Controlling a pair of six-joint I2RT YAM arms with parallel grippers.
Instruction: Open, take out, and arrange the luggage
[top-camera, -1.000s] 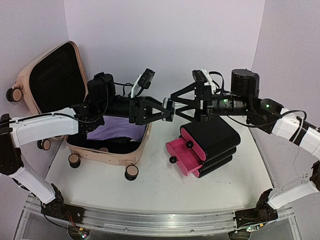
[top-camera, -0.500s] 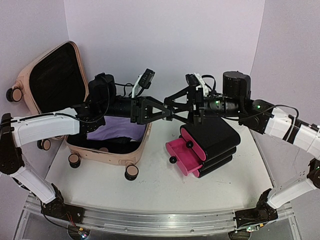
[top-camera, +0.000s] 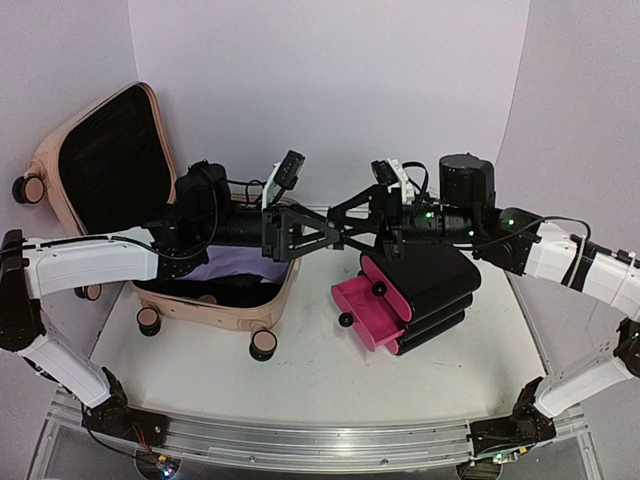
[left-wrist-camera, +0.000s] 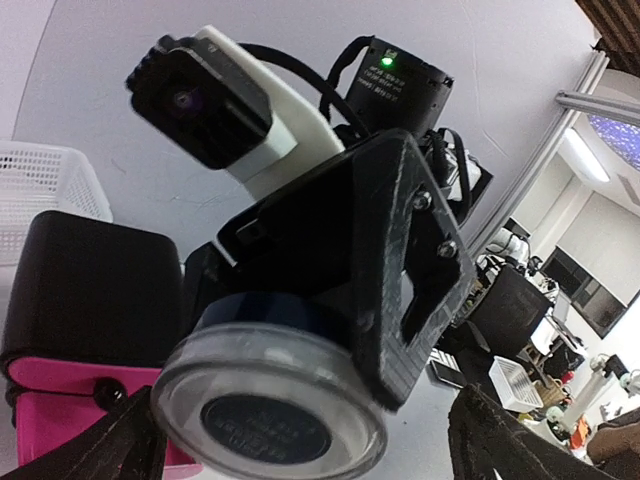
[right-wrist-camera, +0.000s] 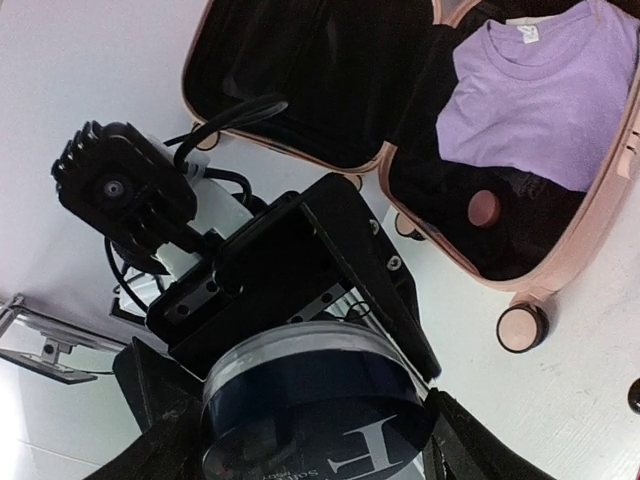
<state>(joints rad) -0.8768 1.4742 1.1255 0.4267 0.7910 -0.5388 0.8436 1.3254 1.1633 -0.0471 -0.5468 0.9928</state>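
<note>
Black-and-pink bag (top-camera: 430, 285) below; right claw (right-wrist-camera: 312, 445) grips round jar (right-wrist-camera: 330, 385), left claw (left-wrist-camera: 310, 450) spread wide beside open luggage (top-camera: 100, 160).

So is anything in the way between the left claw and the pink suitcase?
Nothing visible. The left gripper hangs open just beyond the edge of the luggage, whose lid is up. The round jar, held by the right gripper, is on the side away from it.
</note>
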